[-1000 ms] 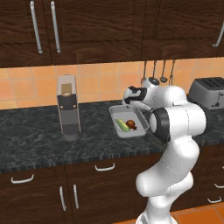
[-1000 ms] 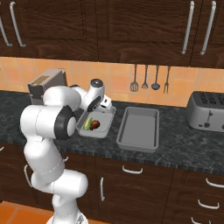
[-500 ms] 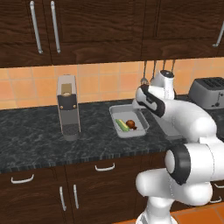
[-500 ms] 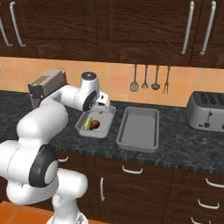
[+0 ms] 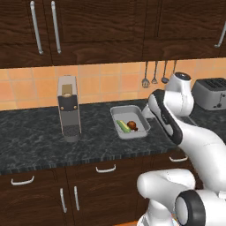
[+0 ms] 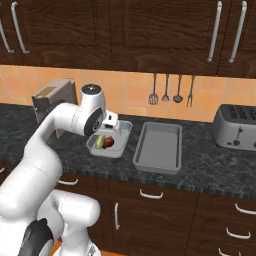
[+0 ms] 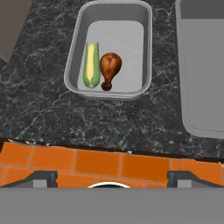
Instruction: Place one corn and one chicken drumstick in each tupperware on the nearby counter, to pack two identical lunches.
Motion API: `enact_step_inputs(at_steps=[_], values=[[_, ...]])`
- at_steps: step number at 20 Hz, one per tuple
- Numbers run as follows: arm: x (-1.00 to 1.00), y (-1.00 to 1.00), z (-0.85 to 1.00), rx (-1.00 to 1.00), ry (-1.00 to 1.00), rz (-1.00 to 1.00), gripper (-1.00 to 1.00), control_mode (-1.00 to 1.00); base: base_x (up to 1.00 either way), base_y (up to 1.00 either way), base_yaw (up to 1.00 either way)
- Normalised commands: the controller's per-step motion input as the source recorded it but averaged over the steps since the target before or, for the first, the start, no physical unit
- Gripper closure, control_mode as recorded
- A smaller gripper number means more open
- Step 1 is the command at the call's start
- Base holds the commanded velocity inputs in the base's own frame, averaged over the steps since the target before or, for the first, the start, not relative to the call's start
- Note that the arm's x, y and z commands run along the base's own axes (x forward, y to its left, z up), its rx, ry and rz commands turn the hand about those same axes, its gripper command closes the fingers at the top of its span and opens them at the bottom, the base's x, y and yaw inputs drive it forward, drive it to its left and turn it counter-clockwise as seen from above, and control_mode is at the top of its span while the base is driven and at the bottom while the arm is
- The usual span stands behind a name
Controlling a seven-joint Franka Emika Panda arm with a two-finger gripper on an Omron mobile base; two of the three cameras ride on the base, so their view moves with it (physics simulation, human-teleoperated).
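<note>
A: Start at the left. What stands on the counter point(image 5: 35, 141)?

B: A grey coffee machine point(image 5: 69, 107), upright, near the tiled back wall and well apart from the trays.

A: And next to the right?

B: The shorter tupperware point(image 5: 140, 119). In the hand view, one corn point(image 7: 91, 64), pale yellow with green husk, lies along one long side of the tray. Just beside it lies one chicken drumstick point(image 7: 109, 68). The two run parallel, close together; I cannot tell whether they touch.

A: Are they at the near or far end of that tray?

B: In the left base view they sit in the near half of the tray, and the far half is bare grey floor.

A: The arm?

B: Its white upper links rise over the right side of the shorter tray. The hand sits high above the counter near its front edge.

A: The jaws?

B: They stand open. The hand view shows both tips, one to each side, and the arm's own body covers the hand in both base views.

A: Further right?

B: The longer tupperware point(image 6: 157, 150), just beside the shorter one, nothing inside it. Utensils point(image 6: 171, 90) hang on the wall behind it. Far right stands a silver toaster point(image 6: 237, 127), well apart from the long tray.
</note>
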Motion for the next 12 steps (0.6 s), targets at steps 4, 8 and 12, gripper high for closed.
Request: enact_step_inputs(at_steps=[4,8,12], values=[[-1.0,0.0,0.67,-0.02,0.0,0.01,-1.0,-1.0,0.0,0.0,0.0],[-0.93,0.0,1.0,0.0,-0.01,0.07,-1.0,-1.0,0.0,0.0,0.0],[-0.78,0.0,1.0,0.07,-0.02,0.02,-1.0,-1.0,0.0,0.0,0.0]])
